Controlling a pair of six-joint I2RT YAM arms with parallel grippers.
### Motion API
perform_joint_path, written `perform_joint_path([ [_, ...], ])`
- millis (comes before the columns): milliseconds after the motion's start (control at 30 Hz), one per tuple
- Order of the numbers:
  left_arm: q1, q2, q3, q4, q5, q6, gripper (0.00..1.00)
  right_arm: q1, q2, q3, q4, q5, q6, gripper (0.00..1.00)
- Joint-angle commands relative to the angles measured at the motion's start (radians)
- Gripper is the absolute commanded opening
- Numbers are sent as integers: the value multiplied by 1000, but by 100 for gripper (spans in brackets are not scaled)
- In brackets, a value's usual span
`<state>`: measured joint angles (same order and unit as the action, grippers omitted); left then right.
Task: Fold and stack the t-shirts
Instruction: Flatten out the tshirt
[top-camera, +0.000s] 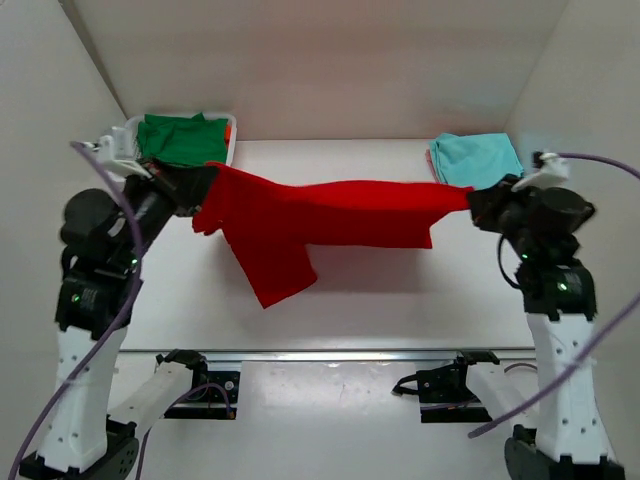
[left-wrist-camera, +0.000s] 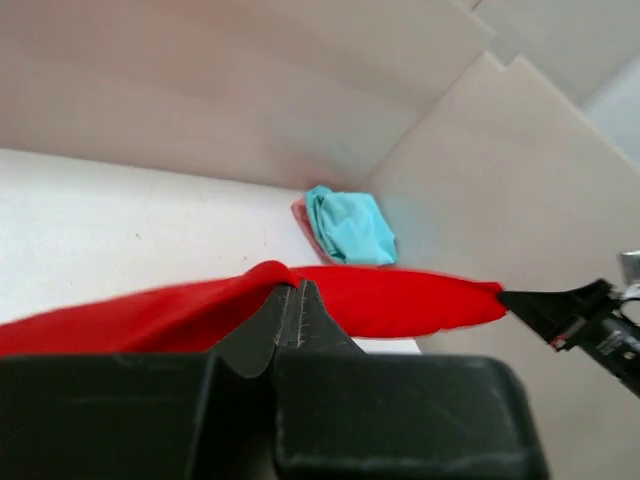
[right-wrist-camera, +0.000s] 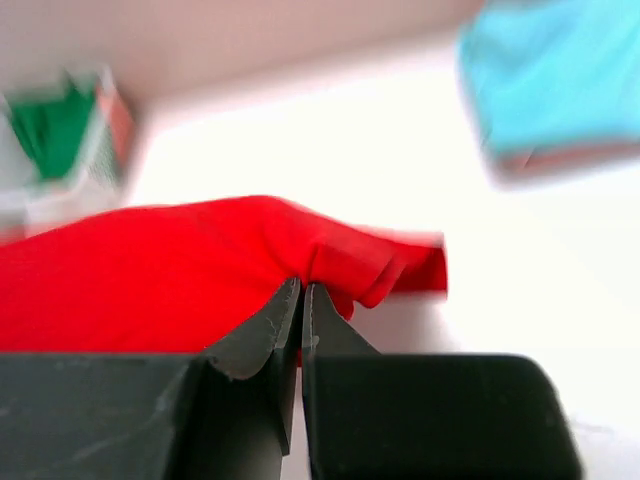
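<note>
Fingers clenched on red tee, both ends

Up close, left gripper (left-wrist-camera: 298, 290) has its jaws pinched shut on a fold of red tee (top-camera: 320, 215); right gripper (right-wrist-camera: 301, 290) clamps the opposite end the same way. Cloth hangs stretched between them over the table (top-camera: 400, 290), with one flap drooping lower toward the left (touching the surface or not, cannot tell). Folded teal tee (top-camera: 478, 158) sits in far right corner. Green tee (top-camera: 182, 138) lies in basket (top-camera: 229, 148), far left.

The top camera looks down from behind over the whole table (top-camera: 400, 300). Both wrist cameras sit high, close, facing the back wall; all share the red shirt (top-camera: 330, 215).
</note>
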<state>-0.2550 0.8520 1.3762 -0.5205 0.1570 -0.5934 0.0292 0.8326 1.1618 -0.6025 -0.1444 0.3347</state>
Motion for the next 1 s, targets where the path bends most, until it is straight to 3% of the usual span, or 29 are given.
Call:
perform_joint_path([
  [0,20,-25,150,-110,10,7,0,-90,-87,165,-100,-84,-46,0],
  [67,26,-19,237,-136,15,14,0,-140,-107,249,-146,-109,-54,1],
  [233,23,45,558,-223,-7,17,0,-120,-83,482,-218,-93,-28,0],
  [367,-19,114,679,-193,-48,4,0,-150,17,680,-227,-162,-19,0],
  [500,-23,145,586,-80,-70,26,0,-166,109,702,-184,-213,-3,0],
  [733,86,217,223,166,18,44,0,-101,186,337,84,-184,-2,0],
  [867,92,387,132,301,-8,76,0,-64,330,185,249,-158,-16,0],
  [967,86,573,158,378,-28,115,0,-58,475,128,383,-158,-8,0],
])
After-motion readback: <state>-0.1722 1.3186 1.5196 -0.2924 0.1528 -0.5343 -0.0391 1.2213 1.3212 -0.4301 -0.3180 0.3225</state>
